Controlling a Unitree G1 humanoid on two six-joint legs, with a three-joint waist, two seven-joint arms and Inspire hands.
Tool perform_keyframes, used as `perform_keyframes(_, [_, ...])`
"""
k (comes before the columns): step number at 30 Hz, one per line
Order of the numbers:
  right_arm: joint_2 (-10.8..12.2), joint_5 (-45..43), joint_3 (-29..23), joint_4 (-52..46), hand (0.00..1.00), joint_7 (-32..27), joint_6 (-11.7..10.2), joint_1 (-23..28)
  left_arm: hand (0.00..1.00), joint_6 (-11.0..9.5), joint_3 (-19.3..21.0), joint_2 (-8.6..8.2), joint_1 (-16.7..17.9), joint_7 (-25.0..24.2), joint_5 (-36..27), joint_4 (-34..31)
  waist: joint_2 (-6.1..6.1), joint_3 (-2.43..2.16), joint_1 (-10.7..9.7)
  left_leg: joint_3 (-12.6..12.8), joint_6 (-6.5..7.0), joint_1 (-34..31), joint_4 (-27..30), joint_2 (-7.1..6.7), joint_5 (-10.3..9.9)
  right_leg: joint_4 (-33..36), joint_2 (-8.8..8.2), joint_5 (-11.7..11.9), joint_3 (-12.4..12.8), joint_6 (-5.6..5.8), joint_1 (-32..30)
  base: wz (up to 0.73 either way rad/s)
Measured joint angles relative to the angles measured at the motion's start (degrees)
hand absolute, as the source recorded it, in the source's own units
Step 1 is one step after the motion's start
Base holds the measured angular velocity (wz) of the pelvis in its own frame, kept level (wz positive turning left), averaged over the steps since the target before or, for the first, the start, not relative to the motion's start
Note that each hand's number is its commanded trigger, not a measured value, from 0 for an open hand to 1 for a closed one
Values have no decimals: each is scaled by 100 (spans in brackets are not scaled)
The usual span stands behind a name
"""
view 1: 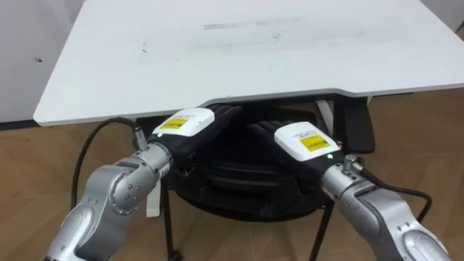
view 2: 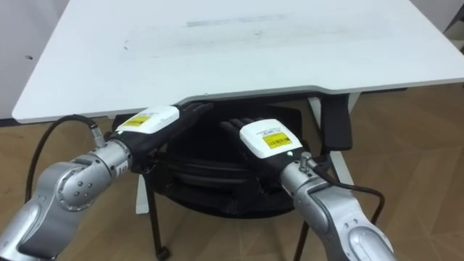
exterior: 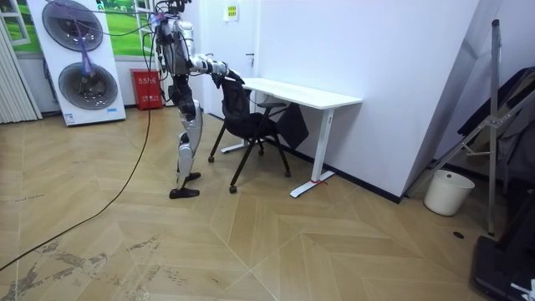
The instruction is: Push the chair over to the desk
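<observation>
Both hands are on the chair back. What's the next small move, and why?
Probably a short, even push forward. The left hand and right hand lie flat on the backrest of the chair, which stands only partly under the white desk.

There is one chair (exterior: 249, 125), one table (exterior: 311, 94) beyond it, two hands near, the left hand (view 1: 190, 125) and the right hand (view 1: 304, 141), one white bin (exterior: 440, 192) far right, one red box (exterior: 146, 89), and one white cabinet (exterior: 99, 50) at the left with two round drums (exterior: 73, 23).
</observation>
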Motion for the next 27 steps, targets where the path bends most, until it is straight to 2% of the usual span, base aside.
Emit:
perform_keyframes(11, [19,25,-15,-12,0,68,2,-6,0,14,10,-35,69,-22,14,-11,-5,4,-14,1,-11,147,-82,-20,10,-1,-8,0,-3,1,108,0])
perform_keyframes(14, [-18,191,-201,-12,0,77,-77,-20,0,25,101,-30,72,-18,1,-9,-52,33,-65,7,-21,190,-107,-23,17,-1,-4,0,-7,1,143,0])
perform_keyframes(15, [-44,227,-236,-13,0,72,-94,-21,0,21,134,-18,72,-18,2,-9,-57,36,-63,7,-22,187,-108,-23,17,1,-4,0,-6,1,138,0])
perform_keyframes(18, [-197,531,-512,-106,0,-48,-258,-72,0,-66,263,186,70,5,-5,-18,-69,39,-124,17,-18,175,-121,-28,24,-1,-7,0,1,0,112,0])
perform_keyframes(20, [-527,556,-850,-388,0,-94,-671,-85,0,-323,502,348,55,13,72,-130,-81,41,-115,15,-11,123,-110,-34,34,-15,-7,1,-9,1,81,0])
perform_keyframes(21, [-646,601,-965,-475,0,-107,-784,-83,0,-407,583,401,56,14,72,-154,-82,41,-132,12,-6,115,-111,-39,40,-17,-10,1,-16,1,79,7])
perform_keyframes(22, [-833,665,-1268,-661,0,-203,-983,-67,0,-570,822,527,57,16,81,-258,-86,44,-125,6,-1,104,-119,-46,57,-22,-12,2,-30,1,78,6])
perform_keyframes(23, [-803,678,-1797,-811,0,-584,-1057,-61,0,-744,1203,621,73,28,83,-435,-94,45,-107,6,-3,103,-146,-50,75,-27,-10,6,-29,1,66,5])
perform_keyframes(24, [-775,679,-2125,-887,0,-796,-1061,-64,0,-840,1398,691,77,84,82,-534,-94,44,-99,4,-2,103,-153,-53,83,-28,-9,7,-29,1,62,0])
perform_keyframes(25, [-769,690,-2780,-981,0,-1243,-1069,-120,0,-959,1878,822,75,507,119,-779,-97,40,-74,3,-2,98,-154,-54,84,-52,-8,17,-40,1,64,0])
perform_keyframes(26, [-770,747,-3074,-993,0,-1445,-1059,-194,0,-962,2173,887,75,788,117,-925,-103,31,-76,2,-2,99,-161,-52,84,-90,-3,33,-47,-1,79,0])
perform_keyframes(27, [-788,1005,-3607,-985,0,-1799,-1053,-298,0,-983,2755,1016,60,1372,104,-1199,-120,10,-100,3,-3,104,-171,-46,84,-112,5,49,-43,2,85,3])
